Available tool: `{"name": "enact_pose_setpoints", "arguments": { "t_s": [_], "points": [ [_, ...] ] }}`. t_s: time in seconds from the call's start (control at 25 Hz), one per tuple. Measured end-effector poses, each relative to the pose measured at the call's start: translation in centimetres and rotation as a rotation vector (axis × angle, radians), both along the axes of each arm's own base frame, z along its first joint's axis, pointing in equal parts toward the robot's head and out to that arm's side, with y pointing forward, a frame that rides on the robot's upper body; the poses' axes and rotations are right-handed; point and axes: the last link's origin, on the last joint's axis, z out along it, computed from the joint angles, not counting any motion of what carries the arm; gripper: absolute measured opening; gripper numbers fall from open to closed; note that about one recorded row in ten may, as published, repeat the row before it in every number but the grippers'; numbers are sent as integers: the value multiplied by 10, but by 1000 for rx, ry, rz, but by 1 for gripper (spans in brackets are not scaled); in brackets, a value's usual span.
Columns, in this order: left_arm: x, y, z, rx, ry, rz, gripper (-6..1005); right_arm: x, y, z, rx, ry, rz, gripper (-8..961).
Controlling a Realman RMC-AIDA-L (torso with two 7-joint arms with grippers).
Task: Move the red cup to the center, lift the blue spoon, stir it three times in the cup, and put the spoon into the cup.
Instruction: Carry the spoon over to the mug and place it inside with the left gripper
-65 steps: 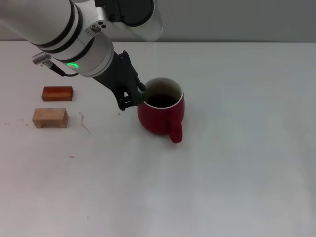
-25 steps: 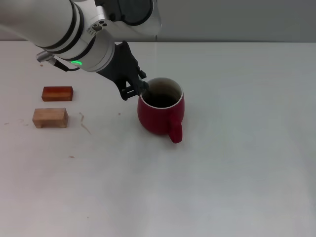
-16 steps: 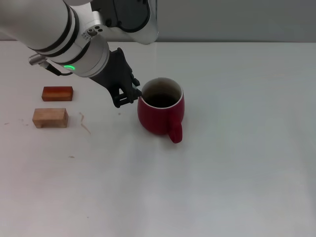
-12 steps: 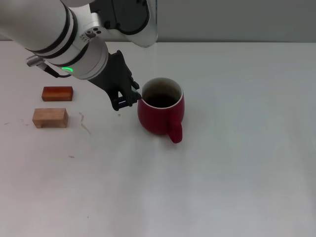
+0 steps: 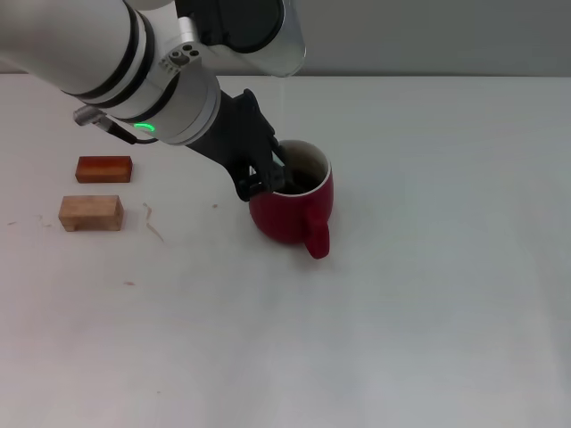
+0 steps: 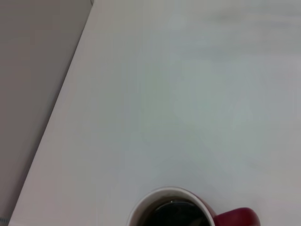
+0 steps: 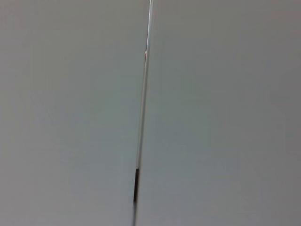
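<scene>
From the head camera, the left gripper (image 5: 268, 178) reaches down from the upper left to the near-left rim of the red cup (image 5: 292, 207), its dark fingers at the cup's mouth. Whether they pinch anything I cannot tell. The cup stands upright near the middle of the white table (image 5: 428, 294), handle toward the robot. Two wooden blocks (image 5: 103, 169) lie close together on the left.

The left wrist camera shows the cup's rim and dark inside (image 6: 176, 214) with bare table beyond.

The right wrist camera sees only a grey wall (image 7: 211, 113).
</scene>
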Motion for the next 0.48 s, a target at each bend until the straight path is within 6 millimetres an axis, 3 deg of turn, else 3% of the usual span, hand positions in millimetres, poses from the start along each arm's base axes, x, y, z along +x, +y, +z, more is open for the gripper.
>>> {"name": "enact_pose_setpoints", "arguments": {
  "t_s": [0.48],
  "points": [
    [-2,1,-7,24,-62,-8,196,1,-1,0,0,-1,-3,671]
  ]
}}
